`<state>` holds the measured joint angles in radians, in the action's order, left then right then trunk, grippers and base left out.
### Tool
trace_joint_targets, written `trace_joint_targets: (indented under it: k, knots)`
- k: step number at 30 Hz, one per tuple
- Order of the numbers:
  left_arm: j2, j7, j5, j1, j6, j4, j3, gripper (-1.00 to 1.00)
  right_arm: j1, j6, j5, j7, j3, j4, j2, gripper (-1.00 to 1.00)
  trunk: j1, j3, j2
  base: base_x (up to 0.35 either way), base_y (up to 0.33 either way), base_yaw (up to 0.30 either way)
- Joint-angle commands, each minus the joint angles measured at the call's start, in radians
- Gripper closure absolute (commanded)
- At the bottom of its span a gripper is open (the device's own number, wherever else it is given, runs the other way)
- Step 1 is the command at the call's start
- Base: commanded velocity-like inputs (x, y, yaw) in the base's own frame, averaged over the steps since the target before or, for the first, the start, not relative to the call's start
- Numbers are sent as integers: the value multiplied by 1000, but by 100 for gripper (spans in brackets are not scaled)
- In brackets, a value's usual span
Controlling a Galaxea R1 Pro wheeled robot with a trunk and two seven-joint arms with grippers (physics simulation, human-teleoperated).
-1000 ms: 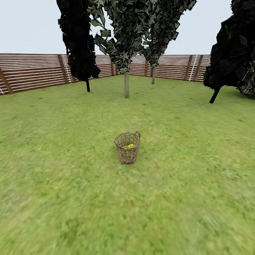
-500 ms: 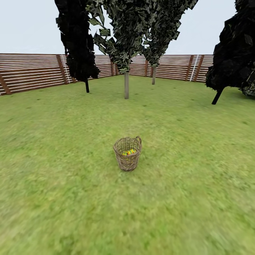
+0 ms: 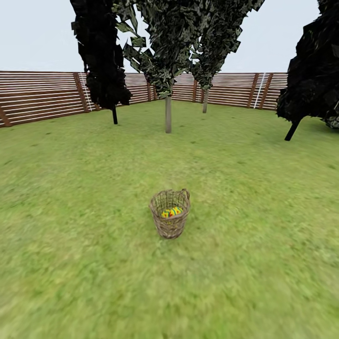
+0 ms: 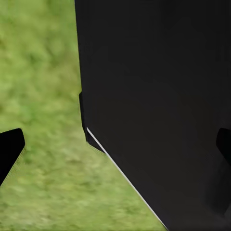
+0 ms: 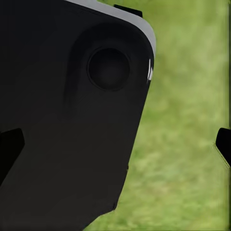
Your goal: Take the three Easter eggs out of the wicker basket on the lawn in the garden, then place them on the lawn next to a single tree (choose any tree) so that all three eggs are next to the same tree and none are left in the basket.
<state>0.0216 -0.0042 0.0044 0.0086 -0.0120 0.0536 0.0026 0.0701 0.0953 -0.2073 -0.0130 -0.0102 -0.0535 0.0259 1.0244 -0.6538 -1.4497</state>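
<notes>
While the robot faces the wicker basket standing upright on the lawn, the arms seem tucked down at its sides, each wrist camera looking past a dark body panel at grass. That fits, I'd judge, a machine on its way and not yet reaching. The left gripper shows a black fingertip at each edge of its view, well apart, so its fingers are spread with nothing between them; the right gripper looks the same, spread and empty.

Inside the basket sit the Easter eggs, a patch of yellow with flecks of red and blue. Through the weave I cannot count them or tell them apart. Beyond it, well off, rises the tree with the pale trunk, its crown cut off by the frame, the slatted fence behind. A dark thin-trunked tree stands near it.
</notes>
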Motion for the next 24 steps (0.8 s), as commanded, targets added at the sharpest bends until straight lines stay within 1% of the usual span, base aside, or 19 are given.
trace_joint_targets:
  k: [1,24]
  knots:
    - [0,0,0,1,-1,2,0,-100,1,3,-6,-1,-1,1,0,-100,1,-1,0,334,0,0]
    - [0,0,0,1,-1,2,0,-100,1,3,-7,-1,0,1,0,-100,1,-1,0,334,0,0]
